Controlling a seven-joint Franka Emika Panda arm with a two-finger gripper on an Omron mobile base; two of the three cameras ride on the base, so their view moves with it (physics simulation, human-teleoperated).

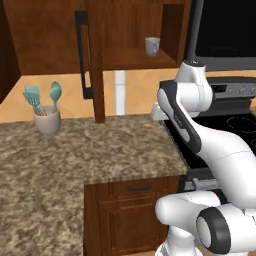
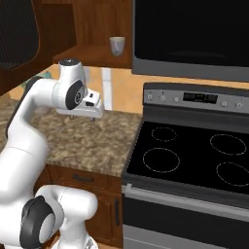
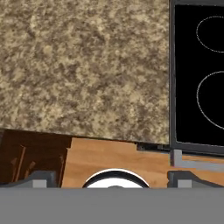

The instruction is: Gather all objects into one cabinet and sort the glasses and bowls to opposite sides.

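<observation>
Left base view: cabinet (image 1: 125, 35) w/ door open, above granite surface (image 1: 75, 150); cream mug (image 1: 152, 46) sits on its shelf, right side. End effector (image 3: 111, 177) hangs over surface by the stove, jaws wide, empty. Next: prob lift arm high, approach mug square-on, clear the shelf edge.

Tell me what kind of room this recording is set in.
A rendered home kitchen, by the look of it: a speckled granite counter, a black glass-top stove with ring burners, wooden wall cabinets holding a mug, and a utensil crock.
</observation>
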